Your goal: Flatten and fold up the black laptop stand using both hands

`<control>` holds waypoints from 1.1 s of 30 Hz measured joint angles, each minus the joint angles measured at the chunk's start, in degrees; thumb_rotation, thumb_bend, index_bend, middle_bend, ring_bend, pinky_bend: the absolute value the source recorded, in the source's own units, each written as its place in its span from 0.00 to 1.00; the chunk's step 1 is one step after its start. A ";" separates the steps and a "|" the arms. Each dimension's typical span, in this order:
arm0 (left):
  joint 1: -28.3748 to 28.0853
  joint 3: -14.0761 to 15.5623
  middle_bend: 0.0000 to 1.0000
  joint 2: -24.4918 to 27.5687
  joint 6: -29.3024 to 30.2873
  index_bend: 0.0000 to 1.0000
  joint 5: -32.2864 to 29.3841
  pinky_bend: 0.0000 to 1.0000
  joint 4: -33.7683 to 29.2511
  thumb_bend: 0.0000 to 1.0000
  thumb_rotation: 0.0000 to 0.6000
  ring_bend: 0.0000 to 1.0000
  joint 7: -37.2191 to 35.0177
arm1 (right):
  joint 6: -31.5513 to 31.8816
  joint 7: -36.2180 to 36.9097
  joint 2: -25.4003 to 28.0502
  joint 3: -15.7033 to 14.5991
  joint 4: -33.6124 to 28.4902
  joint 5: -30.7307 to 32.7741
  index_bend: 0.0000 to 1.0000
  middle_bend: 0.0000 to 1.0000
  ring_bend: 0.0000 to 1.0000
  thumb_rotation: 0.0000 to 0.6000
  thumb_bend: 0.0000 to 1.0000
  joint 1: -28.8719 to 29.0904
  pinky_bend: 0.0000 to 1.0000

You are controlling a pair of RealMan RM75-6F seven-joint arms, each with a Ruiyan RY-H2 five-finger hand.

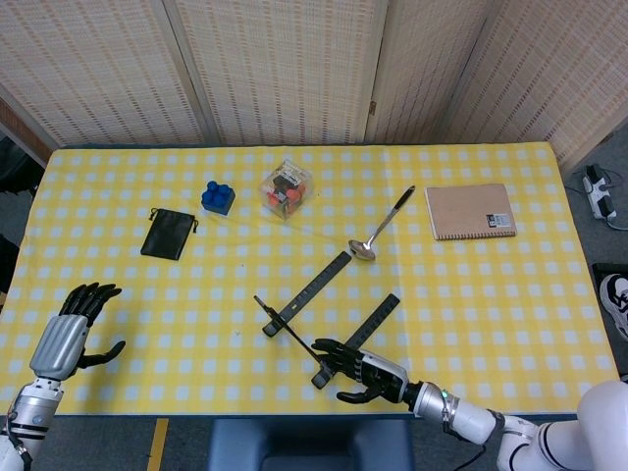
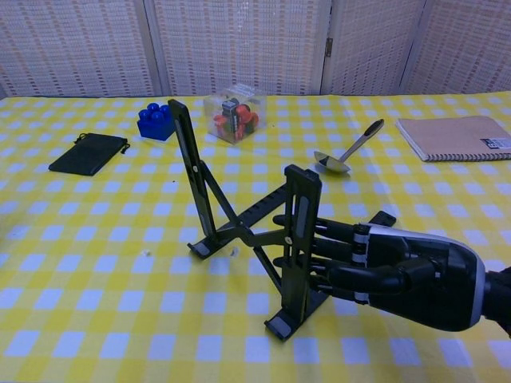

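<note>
The black laptop stand [image 1: 314,285] is unfolded near the table's front middle. Its two slotted uprights [image 2: 297,239] rise from crossed struts and lean left in the chest view. My right hand [image 1: 365,369] is at the stand's near right rail. Its fingers [image 2: 331,239] are stretched out and apart, touching the back of the right upright without gripping it. My left hand [image 1: 69,329] hovers open at the table's front left corner, far from the stand, and shows only in the head view.
A black pouch [image 1: 168,235] and a blue brick [image 1: 218,197] lie at the back left. A clear box of coloured pieces [image 1: 286,189] sits behind the stand. A spoon [image 1: 383,231] lies just beyond the stand's far ends, and a brown notebook [image 1: 470,211] lies at the right.
</note>
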 measured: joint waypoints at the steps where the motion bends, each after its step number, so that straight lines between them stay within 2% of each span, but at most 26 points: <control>1: -0.01 0.00 0.17 -0.01 0.01 0.19 0.00 0.00 0.02 0.29 1.00 0.09 -0.01 | 0.02 0.18 -0.09 -0.23 0.06 -0.25 0.00 0.00 0.03 1.00 0.34 0.12 0.00; 8: 0.02 0.06 0.17 -0.08 0.00 0.19 -0.07 0.00 0.33 0.29 1.00 0.09 -0.28 | 1.90 -0.13 0.20 -0.68 0.73 -0.90 0.00 0.00 0.04 1.00 0.34 0.21 0.00; 15: 0.03 0.08 0.17 -0.09 0.09 0.19 -0.05 0.00 0.45 0.29 1.00 0.09 -0.38 | 3.12 -3.76 3.64 1.50 -0.39 1.24 0.00 0.00 0.04 1.00 0.34 0.56 0.00; 16: 0.03 0.08 0.17 -0.08 0.08 0.19 -0.05 0.00 0.43 0.29 1.00 0.09 -0.36 | 2.73 -4.09 3.99 1.97 -0.54 1.69 0.00 0.00 0.04 0.97 0.36 0.89 0.00; 18: 0.01 0.08 0.17 -0.03 0.07 0.19 -0.05 0.00 0.34 0.29 1.00 0.09 -0.27 | 1.25 -4.92 4.54 3.21 -0.74 2.82 0.00 0.00 0.04 0.90 0.47 1.90 0.00; 19: 0.01 0.08 0.17 -0.01 0.08 0.19 -0.06 0.00 0.30 0.29 1.00 0.09 -0.24 | 0.07 -5.39 4.81 3.93 -0.80 3.42 0.00 0.00 0.04 0.83 0.59 2.65 0.00; 22: 0.03 0.04 0.17 0.13 0.13 0.19 -0.15 0.00 0.06 0.29 1.00 0.09 -0.10 | -3.44 -6.06 5.27 5.47 -0.79 4.43 0.00 0.00 0.06 0.65 0.82 5.01 0.00; 25: 0.12 0.03 0.17 0.29 0.19 0.19 -0.27 0.00 -0.13 0.29 1.00 0.09 0.00 | -8.23 -6.31 5.48 7.10 -0.40 5.39 0.00 0.03 0.09 0.49 0.97 8.23 0.00; 29: 0.20 0.07 0.17 0.40 0.07 0.19 -0.52 0.00 -0.21 0.29 1.00 0.09 0.08 | -15.04 -6.32 5.10 9.20 1.17 6.51 0.00 0.08 0.11 0.38 1.00 13.13 0.00; 33: 0.30 0.10 0.17 0.47 0.10 0.19 -0.61 0.00 -0.27 0.29 1.00 0.09 0.12 | -19.29 -6.08 3.73 10.97 3.52 7.29 0.00 0.09 0.12 0.37 1.00 17.03 0.00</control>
